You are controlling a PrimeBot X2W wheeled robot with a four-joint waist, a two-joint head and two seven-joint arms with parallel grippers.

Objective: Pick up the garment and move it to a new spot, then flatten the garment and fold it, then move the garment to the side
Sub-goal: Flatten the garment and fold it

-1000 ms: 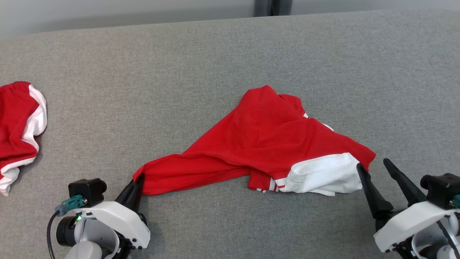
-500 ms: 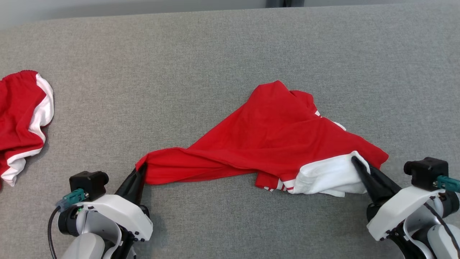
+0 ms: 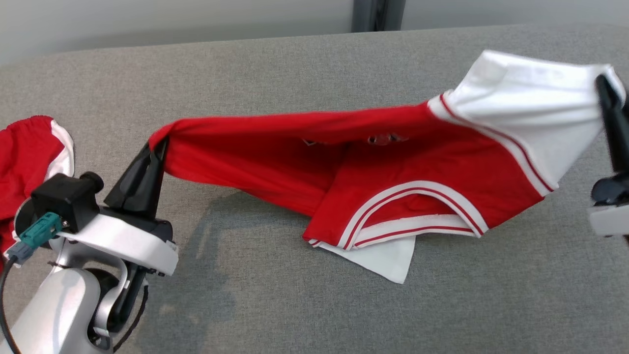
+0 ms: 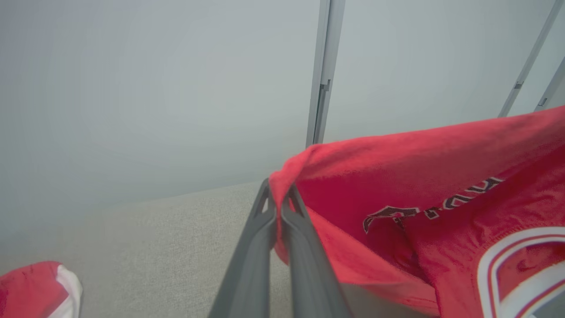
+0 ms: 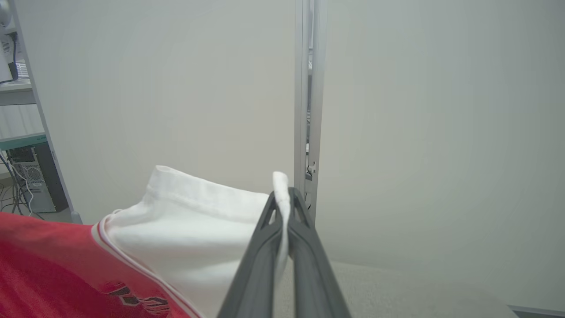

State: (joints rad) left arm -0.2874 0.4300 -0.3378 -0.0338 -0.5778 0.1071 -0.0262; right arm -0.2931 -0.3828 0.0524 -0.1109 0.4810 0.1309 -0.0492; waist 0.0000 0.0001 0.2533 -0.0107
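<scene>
Garment (image 3: 393,167): stretched between both grippers above the desk (image 3: 275,69), middle sagging, white lower flap seemingly touching the desk
Left gripper (image 3: 158,145): fingers pinched on a red corner
Right gripper (image 3: 603,83): fingers pinched on the white sleeve
Second red garment (image 3: 22,162): laid at the desk's left edge
</scene>
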